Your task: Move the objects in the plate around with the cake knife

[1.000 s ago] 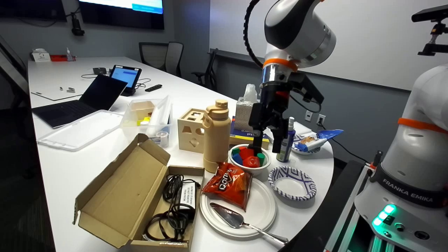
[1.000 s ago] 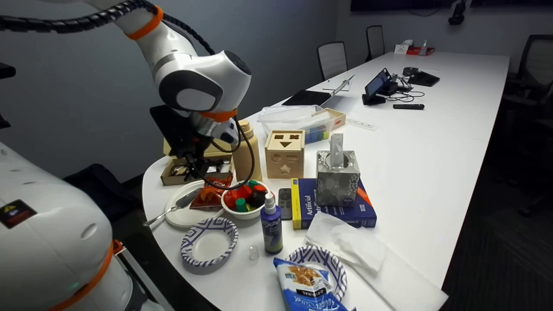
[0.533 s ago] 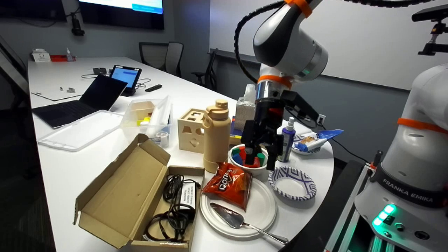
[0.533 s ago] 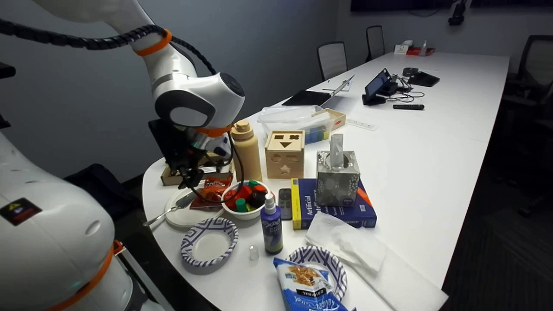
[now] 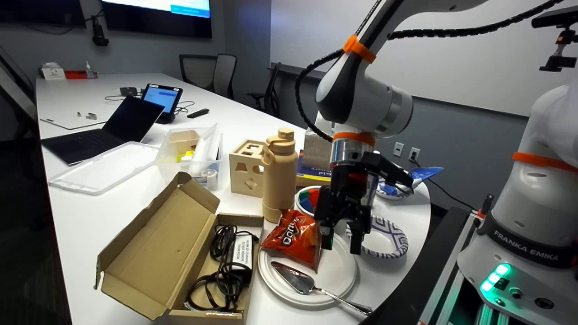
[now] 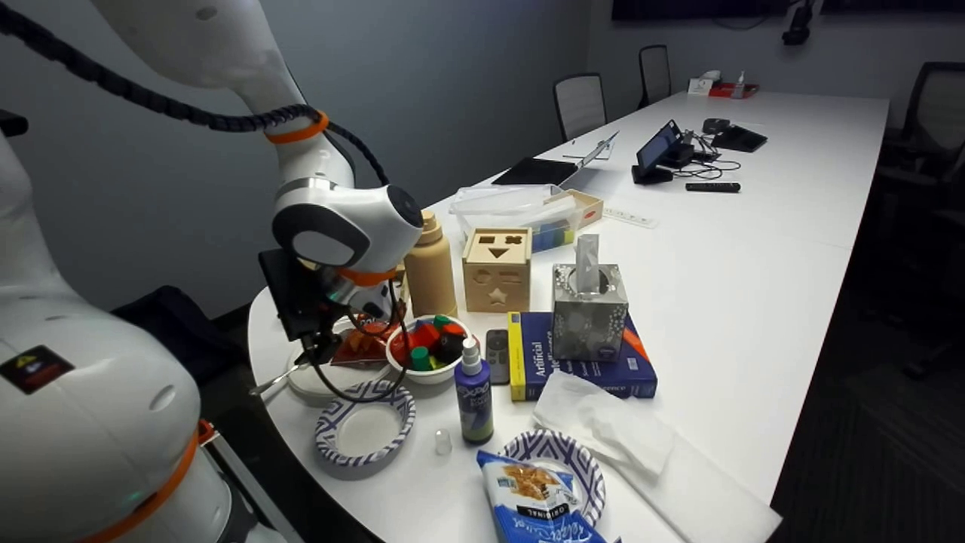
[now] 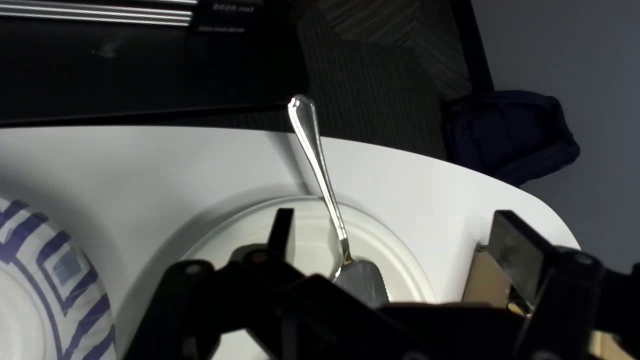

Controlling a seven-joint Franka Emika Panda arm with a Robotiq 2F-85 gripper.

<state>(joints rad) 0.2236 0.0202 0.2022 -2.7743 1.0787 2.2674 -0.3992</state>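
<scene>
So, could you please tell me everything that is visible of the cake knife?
The cake knife looks like shiny silver metal: a pointed blade, serrated along one edge, and a slim handle widening toward its end. The blade lies on the white plate, near the red chip bag but seemingly apart. The handle crosses the rim; in the wrist view its end shows past the edge of the table. The open hand does not grip it.

In an exterior view the gripper [image 6: 324, 350] is hovering over the plate [image 6: 353, 377]; the cake knife [image 6: 276, 379] is jutting toward the table edge [image 6: 301, 431].
</scene>
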